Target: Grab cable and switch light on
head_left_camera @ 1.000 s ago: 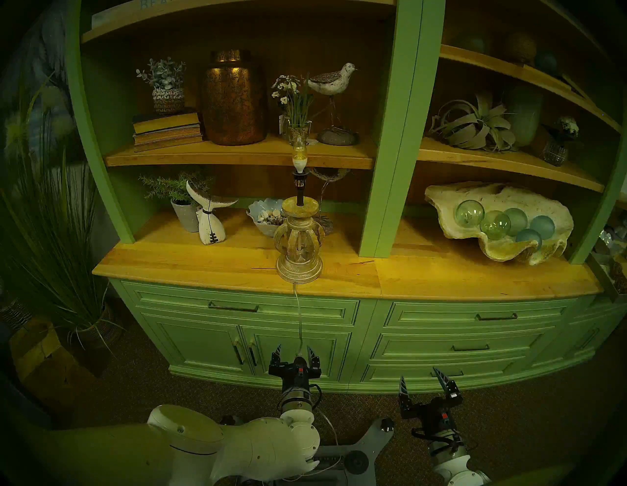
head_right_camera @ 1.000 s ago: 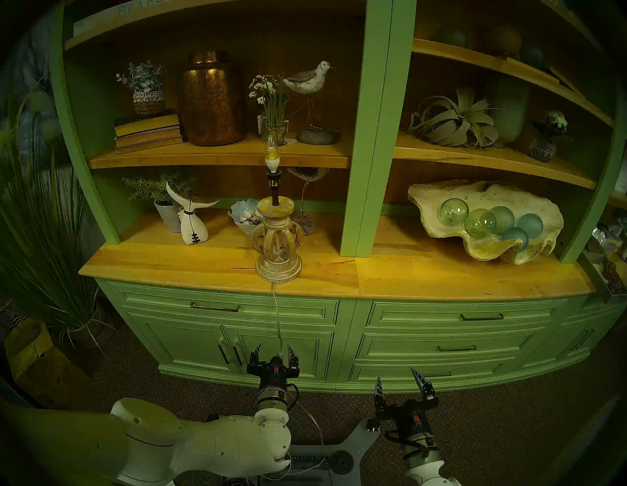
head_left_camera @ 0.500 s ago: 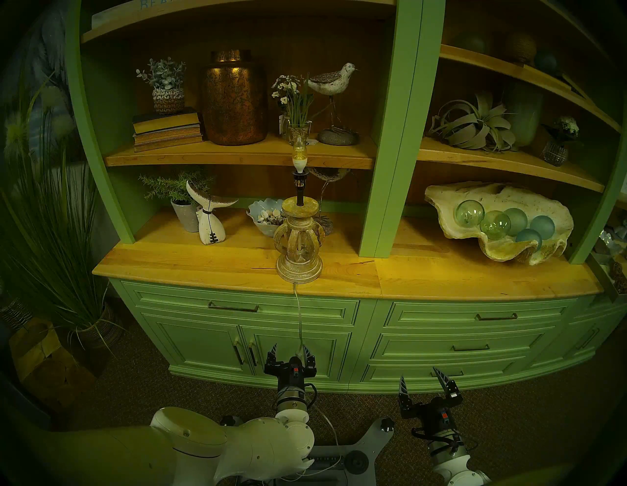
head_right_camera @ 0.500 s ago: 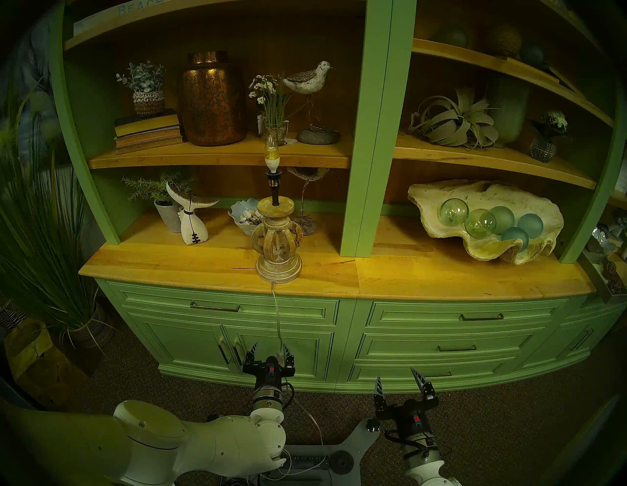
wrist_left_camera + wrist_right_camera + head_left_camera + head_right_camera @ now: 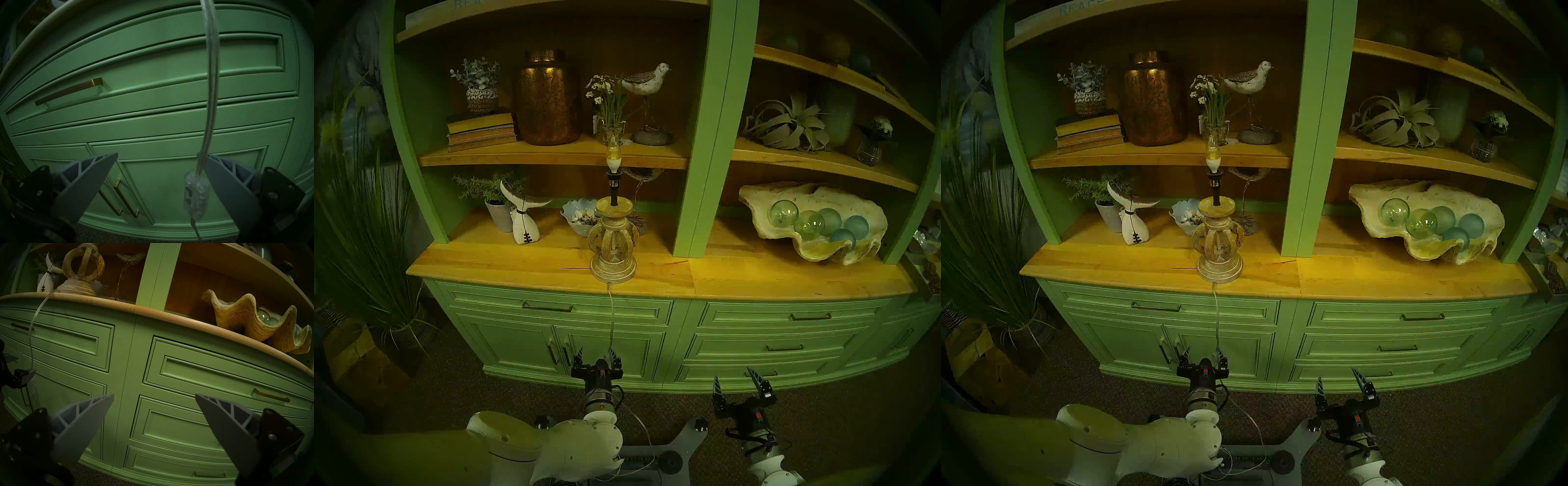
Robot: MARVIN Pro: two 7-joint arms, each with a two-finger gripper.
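Counts: I am seeing one light (image 5: 613,159), one cable (image 5: 612,319), one switch block (image 5: 195,196), two tools, five glass balls (image 5: 807,224) in one shell bowl (image 5: 755,200), and one copper jar (image 5: 548,98).
Light: It is standing upright on the carved lamp base (image 5: 612,253) at the front edge of the bench (image 5: 517,261), near the middle of the left half; the bulb is looking faintly yellow, and I cannot tell whether it is lit.
Cable: It is dropping from the lamp base over the bench's front edge and hanging down the green cabinet front (image 5: 504,339) into my left tool (image 5: 596,354).
Cable and tool: In the left wrist view the switch block is hanging between the fingers (image 5: 226,186), right against the right-hand finger, with a clear gap to the other one.
Left tool: It is spread wide and is not gripping anything.
Left arm: It is reaching forward, low, below the bench's front edge, with the tool pointing at the cabinet doors.
Right tool (image 5: 735,380): It is spread wide and empty, well apart from the cable, off toward the right-hand drawers (image 5: 782,346).
Right arm: It is sitting low, with the tool angled up at the cabinet front.
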